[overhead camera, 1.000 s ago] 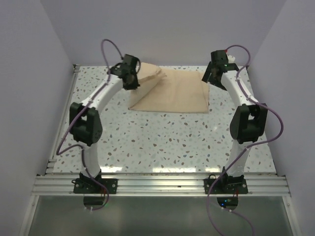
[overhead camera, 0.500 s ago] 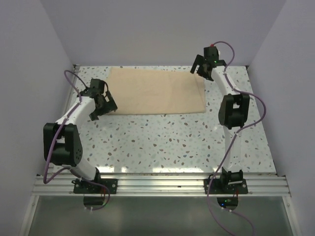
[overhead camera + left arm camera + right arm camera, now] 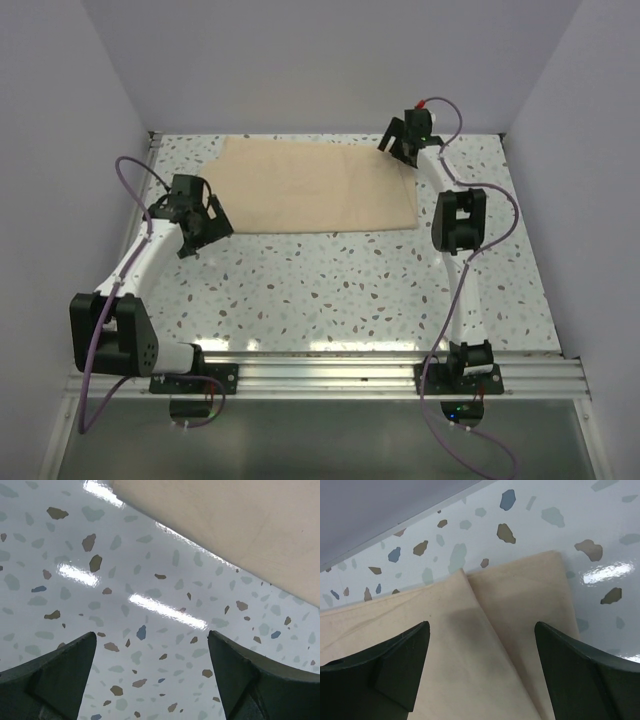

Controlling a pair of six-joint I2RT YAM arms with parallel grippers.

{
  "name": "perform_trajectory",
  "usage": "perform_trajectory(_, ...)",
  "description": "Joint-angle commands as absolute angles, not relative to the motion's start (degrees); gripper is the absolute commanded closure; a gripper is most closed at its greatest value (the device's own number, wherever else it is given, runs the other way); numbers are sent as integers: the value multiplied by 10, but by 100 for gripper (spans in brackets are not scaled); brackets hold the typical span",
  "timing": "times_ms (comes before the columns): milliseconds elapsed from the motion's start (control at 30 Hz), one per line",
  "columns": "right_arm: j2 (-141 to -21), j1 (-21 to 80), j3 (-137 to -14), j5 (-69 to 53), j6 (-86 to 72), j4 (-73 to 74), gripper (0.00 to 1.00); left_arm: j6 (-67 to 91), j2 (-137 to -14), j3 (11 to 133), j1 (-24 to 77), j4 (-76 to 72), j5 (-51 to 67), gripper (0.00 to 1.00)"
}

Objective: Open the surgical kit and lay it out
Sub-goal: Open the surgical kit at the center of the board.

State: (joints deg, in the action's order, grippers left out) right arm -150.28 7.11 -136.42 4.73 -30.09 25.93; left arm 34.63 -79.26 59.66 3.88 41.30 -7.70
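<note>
The surgical kit shows only as its tan cloth wrap (image 3: 315, 185), spread flat across the back of the speckled table (image 3: 330, 290). My left gripper (image 3: 203, 232) hovers open over bare table beside the cloth's near-left corner. In the left wrist view the cloth (image 3: 240, 520) fills the upper right, and nothing lies between the left gripper (image 3: 150, 675) fingers. My right gripper (image 3: 392, 147) hangs open above the cloth's far-right corner. In the right wrist view one cloth (image 3: 470, 650) layer overlaps another below the open right gripper (image 3: 480, 665).
Lilac walls (image 3: 300, 60) close the table in at the back and on both sides. An aluminium rail (image 3: 330, 375) with both arm bases runs along the near edge. Purple cables (image 3: 125, 175) loop off each arm.
The left gripper has opened and let go of the raised left flap, which now lies flat. The left arm has drawn back to the near left. The right gripper has shifted slightly left.
</note>
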Motion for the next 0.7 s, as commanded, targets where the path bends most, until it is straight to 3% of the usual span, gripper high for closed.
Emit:
perform_trajectory(0, -1519, 74, -1398, 26, -337, 182, 11, 330, -765, 574, 39, 431, -83, 4)
perform_trajectory(200, -1549, 76, -1423, 28, -349, 164, 17, 325, -758, 564, 39, 439, -91, 4)
perform_trajectory(667, -1556, 92, -1420, 19, -344, 139, 50, 313, -768, 567, 39, 432, -92, 5)
